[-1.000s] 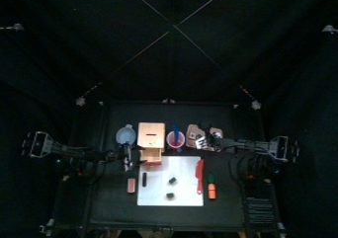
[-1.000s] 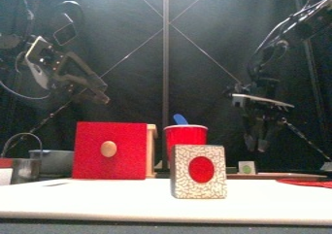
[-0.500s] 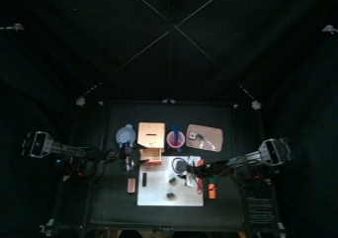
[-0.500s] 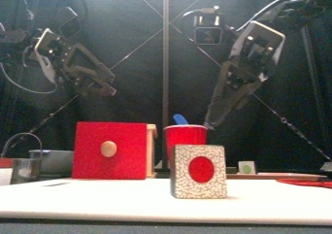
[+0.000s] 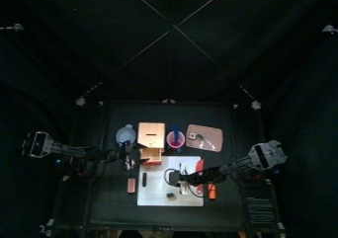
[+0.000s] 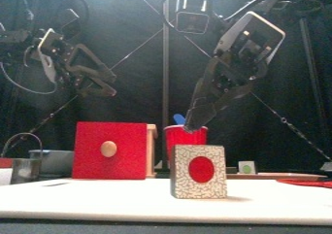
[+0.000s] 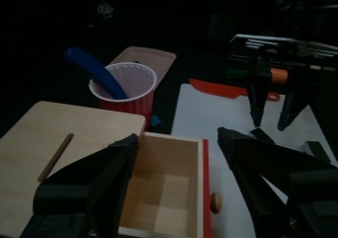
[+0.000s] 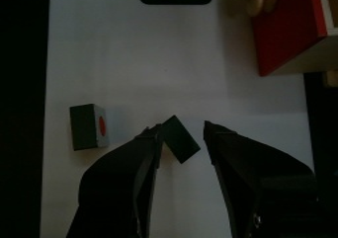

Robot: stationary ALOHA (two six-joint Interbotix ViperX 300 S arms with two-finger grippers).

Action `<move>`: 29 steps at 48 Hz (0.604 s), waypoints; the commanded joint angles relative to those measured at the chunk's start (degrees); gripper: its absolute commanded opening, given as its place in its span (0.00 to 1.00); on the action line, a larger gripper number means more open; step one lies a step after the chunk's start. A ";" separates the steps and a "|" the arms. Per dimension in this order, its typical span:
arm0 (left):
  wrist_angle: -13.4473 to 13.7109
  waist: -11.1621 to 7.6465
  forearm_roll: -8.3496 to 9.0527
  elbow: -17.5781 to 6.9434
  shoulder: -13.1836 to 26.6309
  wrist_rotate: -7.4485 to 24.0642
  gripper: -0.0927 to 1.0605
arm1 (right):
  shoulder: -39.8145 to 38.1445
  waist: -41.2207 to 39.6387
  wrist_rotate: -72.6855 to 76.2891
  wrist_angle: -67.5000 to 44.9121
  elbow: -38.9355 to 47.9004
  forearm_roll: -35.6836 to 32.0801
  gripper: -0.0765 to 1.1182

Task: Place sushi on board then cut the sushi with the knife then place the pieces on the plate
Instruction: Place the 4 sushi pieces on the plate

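Observation:
On the white board lie two sushi pieces. My right gripper hangs open over the dark green piece, whose block shows between the jaw tips in the right wrist view. The other piece stands beside it, and in the front view this red-centred piece is near and upright. A red knife lies at the board's right edge. The blue knife stands in the red cup. The pink plate is at the back right. My left gripper is open above the drawer.
The wooden box stands left of the cup, its red drawer pulled out toward the board. A blue-grey bowl sits left of the box. The right arm slants down across the middle.
My right arm has swung in from the right side over the board, above a sushi piece. The left arm has hardly moved.

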 commanded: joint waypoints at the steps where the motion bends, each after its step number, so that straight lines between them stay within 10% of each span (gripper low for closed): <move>1: -0.26 0.18 0.00 -1.05 0.00 0.00 0.92 | -0.88 -0.09 -0.09 -0.18 -0.97 -0.44 0.72; 29: -0.26 0.26 0.00 -1.85 0.00 0.09 0.92 | 0.88 0.09 -0.09 -0.26 0.00 -0.70 0.81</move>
